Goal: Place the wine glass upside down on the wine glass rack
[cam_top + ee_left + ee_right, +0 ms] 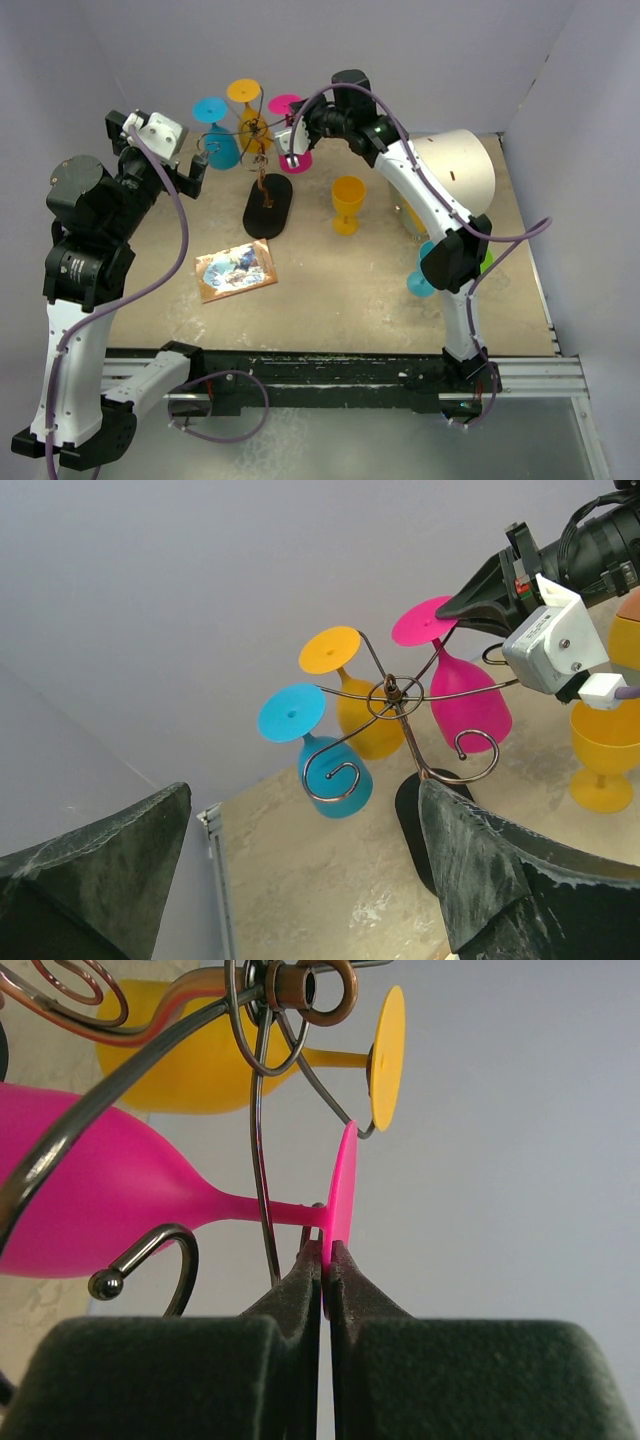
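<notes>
The wine glass rack [268, 205] stands at the back of the table, its hub [392, 692] [300, 985] spreading curled wire arms. A pink wine glass [297, 160] [468, 705] [90, 1210] hangs upside down and tilted among the arms on the rack's right side, its stem against the wires. My right gripper [298, 128] [325, 1250] is shut on the rim of its round foot. My left gripper [195, 170] [305, 790] is wide open and holds nothing, just left of the rack.
A blue glass [222, 147] and a yellow glass [250, 125] also hang upside down on the rack. An orange-yellow glass [347, 203] stands upright on the table. A picture card [236, 271], another blue glass [420, 280] and a beige dome [455, 170] lie nearby.
</notes>
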Controlling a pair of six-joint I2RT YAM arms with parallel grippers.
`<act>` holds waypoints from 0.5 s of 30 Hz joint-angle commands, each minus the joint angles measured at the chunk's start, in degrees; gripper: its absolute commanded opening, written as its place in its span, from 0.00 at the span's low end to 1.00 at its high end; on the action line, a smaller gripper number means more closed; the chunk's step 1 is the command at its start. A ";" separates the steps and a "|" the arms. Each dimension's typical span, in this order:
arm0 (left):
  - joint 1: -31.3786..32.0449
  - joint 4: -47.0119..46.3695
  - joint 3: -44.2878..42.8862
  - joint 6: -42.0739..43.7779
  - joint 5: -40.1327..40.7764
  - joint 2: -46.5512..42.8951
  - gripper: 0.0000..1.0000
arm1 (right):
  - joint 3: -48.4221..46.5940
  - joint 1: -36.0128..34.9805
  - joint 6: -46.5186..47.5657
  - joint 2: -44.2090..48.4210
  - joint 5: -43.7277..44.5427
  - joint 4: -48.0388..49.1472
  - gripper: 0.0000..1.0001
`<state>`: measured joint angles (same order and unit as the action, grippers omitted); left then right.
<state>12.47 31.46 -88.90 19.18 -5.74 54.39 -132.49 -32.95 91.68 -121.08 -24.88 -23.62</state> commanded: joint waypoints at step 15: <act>-0.34 -1.05 0.46 1.12 0.04 -1.13 0.99 | 2.74 0.81 -2.27 5.26 3.97 5.25 0.00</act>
<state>12.43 31.64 -88.49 19.35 -5.74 53.93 -129.99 -32.60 90.85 -120.57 -21.82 -21.54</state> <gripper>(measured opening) 0.983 0.011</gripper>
